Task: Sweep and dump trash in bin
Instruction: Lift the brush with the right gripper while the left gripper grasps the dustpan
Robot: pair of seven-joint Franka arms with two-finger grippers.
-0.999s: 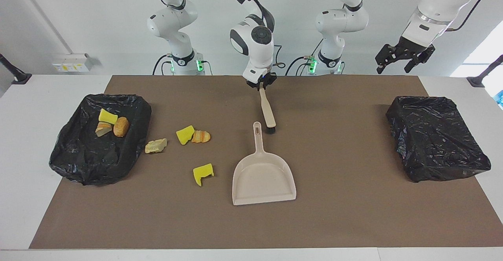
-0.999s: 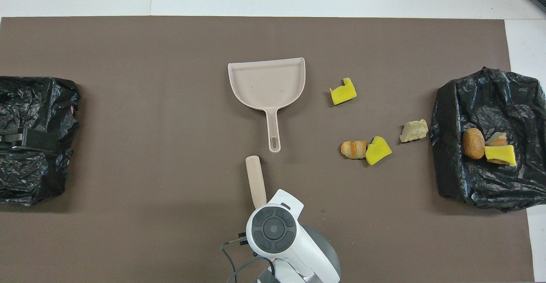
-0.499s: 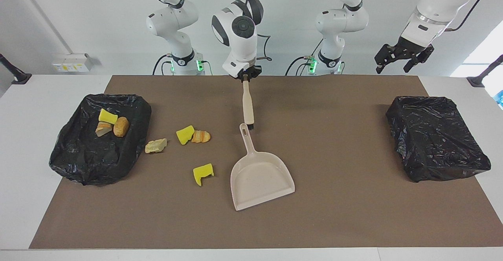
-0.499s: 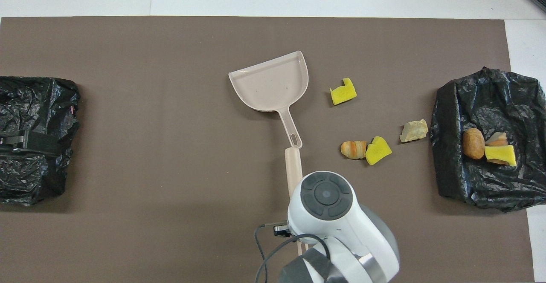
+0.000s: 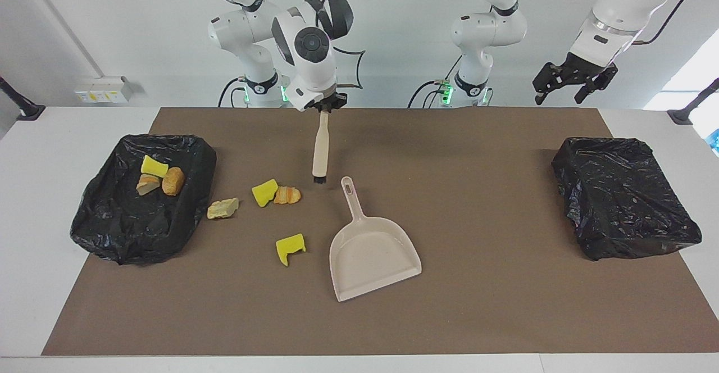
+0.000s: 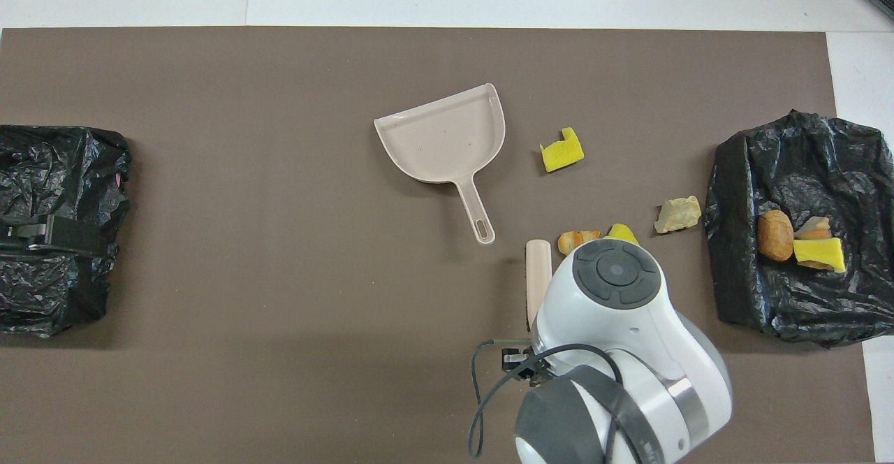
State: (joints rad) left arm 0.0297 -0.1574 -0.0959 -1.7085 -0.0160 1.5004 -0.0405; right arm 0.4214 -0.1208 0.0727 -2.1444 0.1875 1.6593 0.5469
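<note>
The right hand (image 5: 324, 109) has carried the brush (image 5: 319, 148) toward the right arm's end of the tabletop (image 5: 483, 204), and the dustpan (image 5: 373, 258) now lies skewed. That hand is clamped on the brush handle. Four scraps (image 5: 276, 194) lie off to the side of the bristles; three sit in the lined bin (image 5: 188, 193). They look light, soft and easily pushed, so bristles suit them better than pinching. The left hand (image 5: 574, 81) waits high, spread wide, holding nothing. No writing is legible.

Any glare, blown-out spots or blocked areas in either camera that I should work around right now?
Facing view: bright window patch washes out the frame's edge above the empty bin; the mat shows no glare. Overhead view: the right arm's wrist hides the right gripper and part of the scraps beside the brush.
</note>
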